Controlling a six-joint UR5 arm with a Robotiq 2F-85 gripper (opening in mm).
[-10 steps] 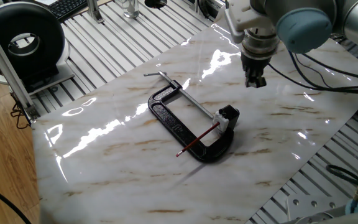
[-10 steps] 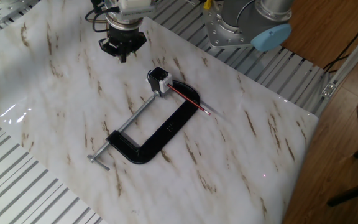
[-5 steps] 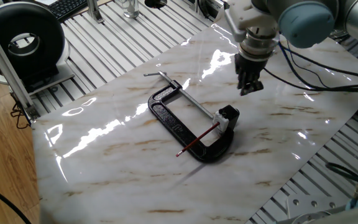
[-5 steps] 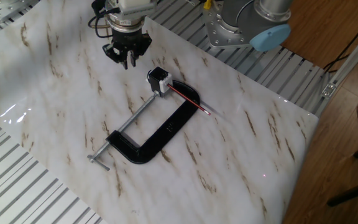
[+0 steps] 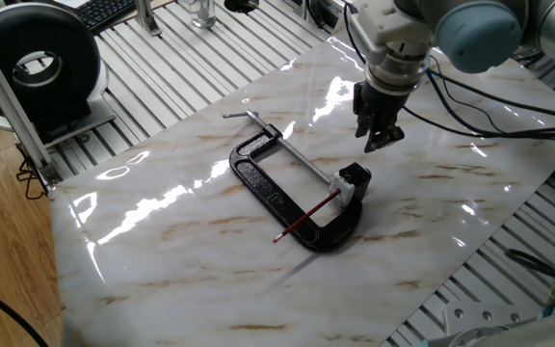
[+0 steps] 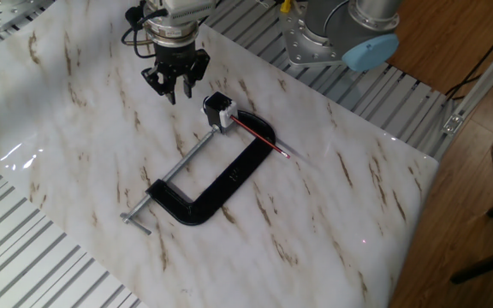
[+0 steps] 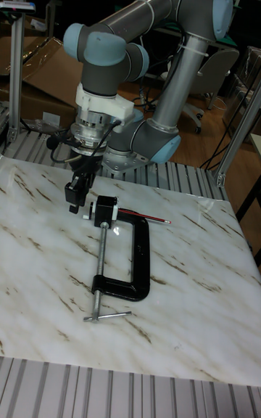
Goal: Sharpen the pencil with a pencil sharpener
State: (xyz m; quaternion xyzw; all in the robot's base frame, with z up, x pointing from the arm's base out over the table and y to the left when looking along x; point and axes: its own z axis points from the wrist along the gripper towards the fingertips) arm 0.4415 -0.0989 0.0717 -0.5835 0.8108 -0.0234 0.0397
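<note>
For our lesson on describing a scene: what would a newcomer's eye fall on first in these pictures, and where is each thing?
The big black clamp lies flat in the middle of the marble table. A thin red pencil lies across its jaw end, one end at the small black-and-white pencil sharpener held there. The gripper hangs open beside that end, holding nothing.

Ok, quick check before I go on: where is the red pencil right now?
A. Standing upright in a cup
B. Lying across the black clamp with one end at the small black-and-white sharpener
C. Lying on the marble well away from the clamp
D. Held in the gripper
B. The pencil lies across the clamp, one end at the pencil sharpener; the gripper hangs open and empty beside them.
</note>
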